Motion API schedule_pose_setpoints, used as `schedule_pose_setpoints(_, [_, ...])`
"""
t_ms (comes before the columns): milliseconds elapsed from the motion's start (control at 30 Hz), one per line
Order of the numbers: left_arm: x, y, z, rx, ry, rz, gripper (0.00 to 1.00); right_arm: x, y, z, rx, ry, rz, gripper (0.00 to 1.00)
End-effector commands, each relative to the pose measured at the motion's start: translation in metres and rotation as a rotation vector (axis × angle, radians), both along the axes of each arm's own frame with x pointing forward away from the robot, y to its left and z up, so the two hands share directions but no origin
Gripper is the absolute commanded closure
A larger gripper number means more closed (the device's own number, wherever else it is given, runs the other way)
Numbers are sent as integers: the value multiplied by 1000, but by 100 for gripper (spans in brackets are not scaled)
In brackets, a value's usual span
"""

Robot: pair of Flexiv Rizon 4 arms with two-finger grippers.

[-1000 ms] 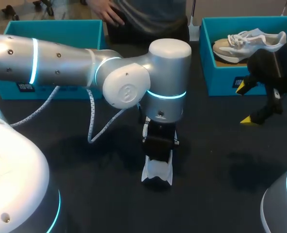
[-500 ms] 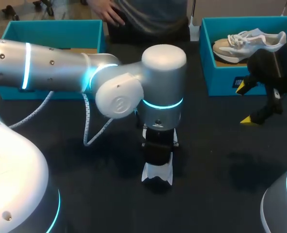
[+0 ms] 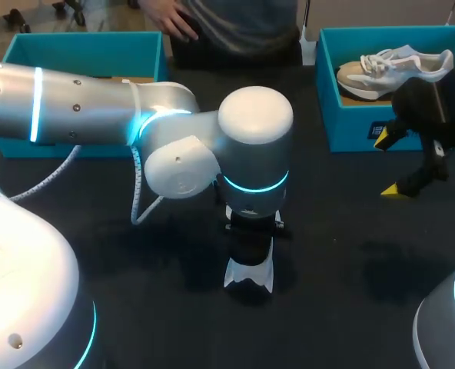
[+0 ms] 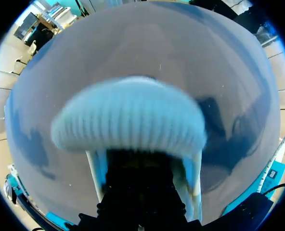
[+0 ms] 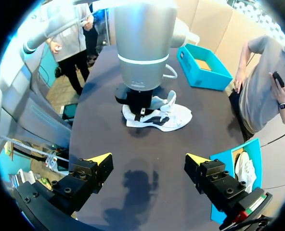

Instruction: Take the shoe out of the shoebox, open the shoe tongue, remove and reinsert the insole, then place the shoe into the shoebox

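Jaws spread on the right arm beside a teal box, while the bulky left arm has its own shut on a white shoe with a ribbed toe.

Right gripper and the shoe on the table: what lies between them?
Bare tabletop only, as the right wrist view shows, between the right gripper and the shoe.

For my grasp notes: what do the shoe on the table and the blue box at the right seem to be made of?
Shoe: probably soft white textile, matte, with no shine. Box: probably cardboard; thin straight walls, matte teal outside, bare brown floor inside.
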State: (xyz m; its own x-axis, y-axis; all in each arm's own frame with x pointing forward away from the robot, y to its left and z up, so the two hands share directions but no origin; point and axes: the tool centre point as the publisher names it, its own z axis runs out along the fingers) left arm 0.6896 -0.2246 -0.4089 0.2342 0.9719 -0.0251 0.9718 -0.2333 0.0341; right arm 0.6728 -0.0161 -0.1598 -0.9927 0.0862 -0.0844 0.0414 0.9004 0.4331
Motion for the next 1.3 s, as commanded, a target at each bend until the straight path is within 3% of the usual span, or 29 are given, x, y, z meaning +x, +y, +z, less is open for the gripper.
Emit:
schedule_pose_setpoints(33, [11,-5,-47,4,-32,6,100,2,2,0,-4,4,0,0])
schedule_pose_setpoints(300, [33,-2,-48,8,-88,58,100,2,2,0,-4,4,0,0])
schedule_pose_setpoints(467, [37,2,-32,-11,-97,78,100,2,2,0,-4,4,0,0])
schedule_pose_setpoints(967, [18,5,36,-74,-139,86,100,2,2,0,-4,4,0,0])
schedule_pose_setpoints(1300, [24,1,54,-109,-250,147,100,2,2,0,-4,4,0,0])
